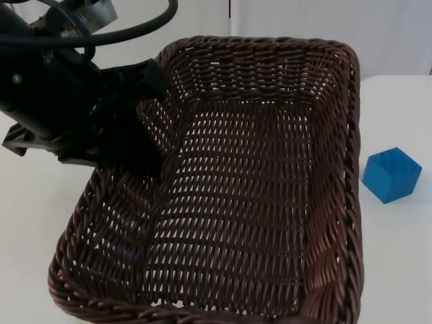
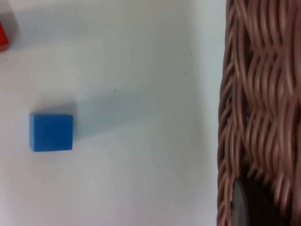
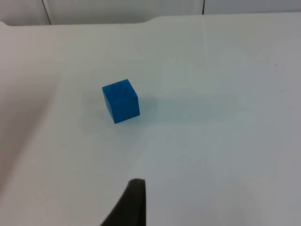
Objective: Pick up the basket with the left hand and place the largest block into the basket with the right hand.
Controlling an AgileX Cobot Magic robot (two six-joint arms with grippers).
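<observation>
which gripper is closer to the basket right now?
Left. The left gripper sits on the basket at its rim, holding it. The right gripper is off over the table near the blue block.

The basket (image 1: 270,202) is rough, dark brown woven wicker. The blue block (image 1: 391,175) looks smooth and slightly glossy. The white bench (image 3: 211,141) is smooth and matt.

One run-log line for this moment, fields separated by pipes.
left gripper: shut on basket rim, basket lifted | right gripper: above table, facing blue block | blue block: on table beside basket, not yet inside
</observation>
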